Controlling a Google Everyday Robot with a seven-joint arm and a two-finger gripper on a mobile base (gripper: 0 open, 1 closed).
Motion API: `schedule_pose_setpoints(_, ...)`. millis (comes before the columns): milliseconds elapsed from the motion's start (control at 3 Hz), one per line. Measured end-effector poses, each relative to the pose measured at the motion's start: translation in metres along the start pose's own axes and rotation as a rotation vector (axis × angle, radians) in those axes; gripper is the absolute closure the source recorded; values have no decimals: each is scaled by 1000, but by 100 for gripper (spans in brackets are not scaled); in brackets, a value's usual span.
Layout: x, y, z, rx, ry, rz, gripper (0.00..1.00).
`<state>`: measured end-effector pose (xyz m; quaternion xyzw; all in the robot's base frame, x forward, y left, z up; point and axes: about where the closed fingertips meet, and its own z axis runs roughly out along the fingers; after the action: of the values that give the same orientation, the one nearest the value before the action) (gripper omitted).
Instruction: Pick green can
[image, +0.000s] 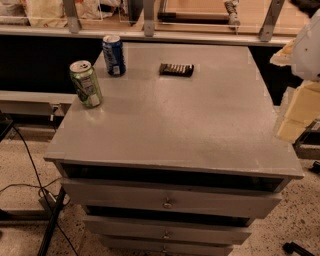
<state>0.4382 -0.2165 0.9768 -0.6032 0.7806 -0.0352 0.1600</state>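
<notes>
The green can (86, 83) stands upright near the left edge of the grey cabinet top (190, 120). It has a silver top and a white label patch. My gripper (299, 114) shows as pale cream and white parts at the right edge of the view, just off the cabinet's right side. It is far from the green can, with the whole width of the top between them.
A dark blue can (114, 55) stands upright just behind and right of the green can. A dark flat snack bar (176, 69) lies at the back middle. The cabinet has several drawers (167, 202) in front. Cables (30, 165) run on the floor at the left.
</notes>
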Motion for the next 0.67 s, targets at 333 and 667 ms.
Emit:
schedule_pose_setpoints(333, 0, 0, 0, 0, 0, 0, 0)
schedule_pose_setpoints(667, -31, -25, 11, 35, -72, -20, 0)
